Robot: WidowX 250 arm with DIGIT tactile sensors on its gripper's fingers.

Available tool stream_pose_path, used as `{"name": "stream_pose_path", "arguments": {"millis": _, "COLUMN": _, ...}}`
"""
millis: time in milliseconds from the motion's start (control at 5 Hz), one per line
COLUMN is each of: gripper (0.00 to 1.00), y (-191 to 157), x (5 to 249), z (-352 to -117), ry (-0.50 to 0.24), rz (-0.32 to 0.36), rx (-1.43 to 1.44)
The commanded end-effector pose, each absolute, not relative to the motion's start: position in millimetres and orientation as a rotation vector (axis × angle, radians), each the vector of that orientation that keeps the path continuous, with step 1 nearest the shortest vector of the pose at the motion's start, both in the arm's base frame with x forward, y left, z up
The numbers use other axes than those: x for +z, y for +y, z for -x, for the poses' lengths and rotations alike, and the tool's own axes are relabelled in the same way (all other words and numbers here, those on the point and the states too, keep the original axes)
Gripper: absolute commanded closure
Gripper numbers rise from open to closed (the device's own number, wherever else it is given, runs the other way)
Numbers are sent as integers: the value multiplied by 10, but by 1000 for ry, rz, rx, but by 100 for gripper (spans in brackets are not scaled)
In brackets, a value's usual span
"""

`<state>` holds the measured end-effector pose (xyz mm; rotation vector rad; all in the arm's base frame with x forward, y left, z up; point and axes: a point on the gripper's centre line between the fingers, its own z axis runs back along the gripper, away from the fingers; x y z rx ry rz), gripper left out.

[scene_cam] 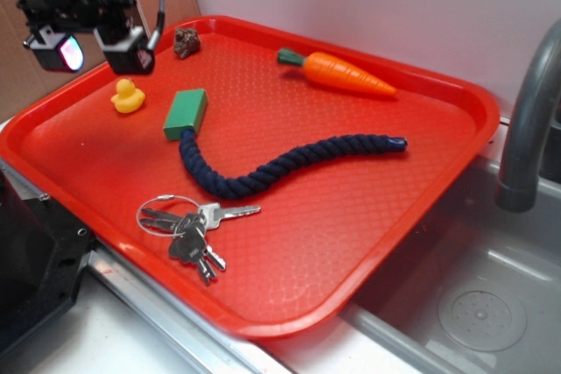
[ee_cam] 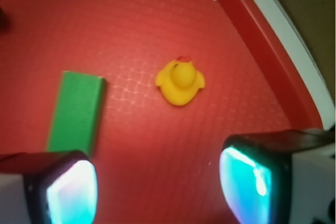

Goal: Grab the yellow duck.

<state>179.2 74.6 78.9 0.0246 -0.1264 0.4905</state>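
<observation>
In the exterior view, the gripper [scene_cam: 95,52] is hovering at upper left, jaws spread wide and holding nothing, above one glossy yellow duck [scene_cam: 128,96] sitting on the pebbled red tray [scene_cam: 351,243]. One green block [scene_cam: 185,114] is lying nearby.

In the wrist view, the duck [ee_cam: 180,81] is sitting at centre, ahead of two glowing fingertips [ee_cam: 70,192], untouched.

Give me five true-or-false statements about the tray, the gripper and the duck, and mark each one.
1. The yellow duck sits on the red tray, free of the gripper. True.
2. The gripper is shut on the duck. False: it is open, above the tray, holding nothing.
3. The green block touches one end of the blue rope. True.
4. The orange carrot lies between the duck and the block. False: it lies near the tray's far edge, away from both.
5. The keys rest in the sink. False: they are on the tray.
</observation>
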Motion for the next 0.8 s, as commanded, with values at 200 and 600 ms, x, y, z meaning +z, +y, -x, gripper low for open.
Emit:
{"name": "stream_pose_path", "arguments": {"millis": 200, "gripper": 0, "y": 1129, "x": 331, "z": -1969, "ry": -102, "rz": -111, "rx": 458}}
{"name": "stream_pose_path", "arguments": {"millis": 600, "gripper": 0, "y": 1118, "x": 107, "z": -2086, "ry": -46, "rz": -130, "rx": 422}}
